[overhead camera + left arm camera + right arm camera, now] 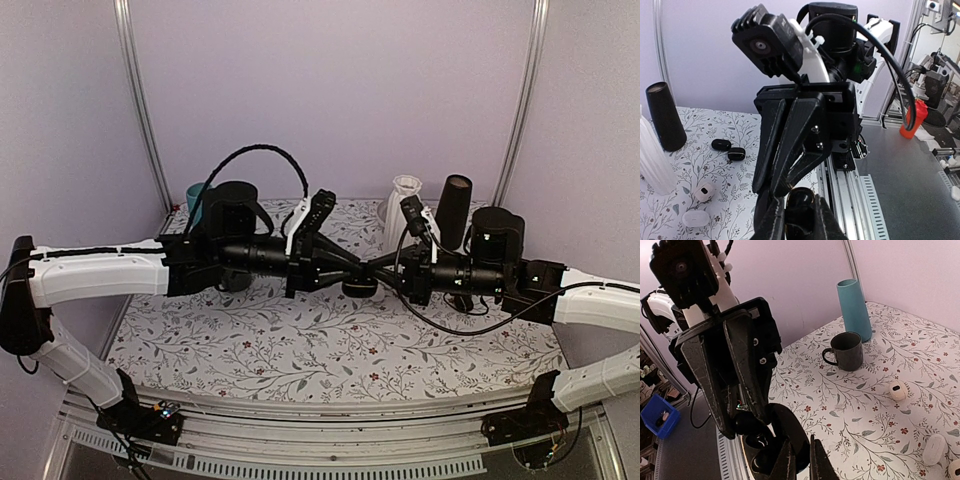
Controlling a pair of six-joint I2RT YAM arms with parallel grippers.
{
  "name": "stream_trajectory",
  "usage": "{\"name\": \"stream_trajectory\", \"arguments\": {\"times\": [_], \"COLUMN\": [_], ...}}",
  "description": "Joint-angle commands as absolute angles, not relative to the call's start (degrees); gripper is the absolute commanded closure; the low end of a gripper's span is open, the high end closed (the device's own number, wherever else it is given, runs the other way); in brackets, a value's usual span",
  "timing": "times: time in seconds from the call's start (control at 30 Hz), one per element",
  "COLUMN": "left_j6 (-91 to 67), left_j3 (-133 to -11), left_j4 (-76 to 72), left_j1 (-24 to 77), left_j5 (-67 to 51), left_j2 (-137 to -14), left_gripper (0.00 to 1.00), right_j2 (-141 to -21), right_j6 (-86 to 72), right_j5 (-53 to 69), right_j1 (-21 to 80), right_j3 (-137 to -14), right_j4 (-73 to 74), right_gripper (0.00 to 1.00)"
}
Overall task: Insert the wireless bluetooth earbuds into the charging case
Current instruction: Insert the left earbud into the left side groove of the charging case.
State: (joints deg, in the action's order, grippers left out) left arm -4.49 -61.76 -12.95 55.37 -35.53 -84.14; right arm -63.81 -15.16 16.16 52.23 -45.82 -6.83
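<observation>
From above, the left hand [356,278] and right hand [380,268] meet tip to tip over the middle of the bench [300,350], with the charging case [360,289] at their junction.

Left wrist view: the left hand clamps the glossy black case, and the right hand points sideways at it.

Right wrist view: the right hand is pinched narrow just beside the case, which seems open. I cannot tell whether an earbud sits between its tips.

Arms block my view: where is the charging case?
Centre of the top view, where both arms meet: the charging case sits in the left gripper, above the table, the right gripper close beside it.
</observation>
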Motion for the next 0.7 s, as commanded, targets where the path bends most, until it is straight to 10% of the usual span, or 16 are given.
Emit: {"name": "stream_trajectory", "arguments": {"times": [0.0,0.67], "left_j6": [-2.8,-2.7], "left_j3": [-62.5,-60.4], "left_j4": [-8.7,-11.1], "left_j1": [56.8,57.0], "left_j5": [-35.6,-32.2], "left_j2": [-85.3,-82.9], "left_gripper": [0.82,0.65], "right_j2": [-62.1,-62.3], "right_j6": [-14.5,-14.2], "right_j5": [14.4,14.4], "right_j1": [52.1,52.1], "right_j3": [-49.1,-49.3], "right_j4": [-9.9,-8.2], "right_gripper": [0.97,0.97]}}
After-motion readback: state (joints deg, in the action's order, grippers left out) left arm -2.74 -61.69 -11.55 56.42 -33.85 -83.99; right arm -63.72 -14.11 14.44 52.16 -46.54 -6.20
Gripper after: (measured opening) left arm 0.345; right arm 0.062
